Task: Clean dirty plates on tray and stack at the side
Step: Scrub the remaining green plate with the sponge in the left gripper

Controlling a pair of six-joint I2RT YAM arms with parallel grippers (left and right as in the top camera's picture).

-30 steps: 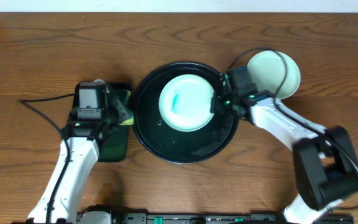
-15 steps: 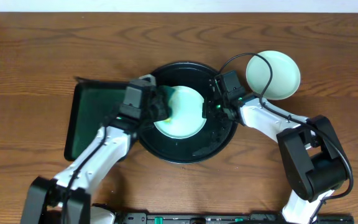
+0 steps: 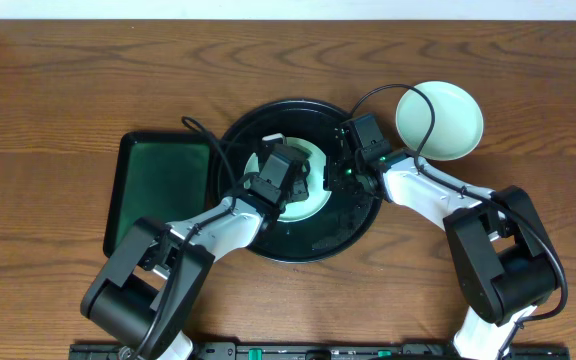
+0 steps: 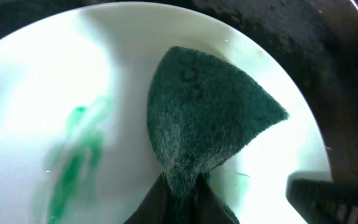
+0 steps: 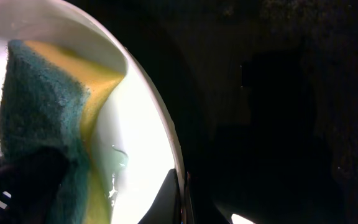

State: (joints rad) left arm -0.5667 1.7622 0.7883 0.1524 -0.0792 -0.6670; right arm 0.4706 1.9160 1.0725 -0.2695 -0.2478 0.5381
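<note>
Has swung the left gripper [image 4: 182,198] farther right than half a second ago, from the plate's left edge onto its middle. Clamps the jaws there on the bunched end of a dark green sponge [image 4: 207,118], with the fanned-out rest pressed flat on the plate [image 4: 36,81]. Shows, in the left wrist view, a teal-green smear [image 4: 73,158] on the plate's white face, left of the sponge. Holds the right gripper [image 5: 180,198] much where it was, closed on the plate's right rim and pinching the thin edge from either side. Shows, from the right wrist camera, the sponge's yellow backing and green scrub face lying in the plate's hollow. Keeps the plate inside the tray [image 3: 313,238], a little above centre, with glossy black floor bare around it. Leaves a second plate [image 3: 446,122] on the wooden table [image 3: 68,80] beyond the tray's upper right rim, near it; cannot tell whether touching, with the right arm and its cable crossing there. Has a dark-green rectangular tray [image 3: 163,190] just beside the black tray's left edge.
</note>
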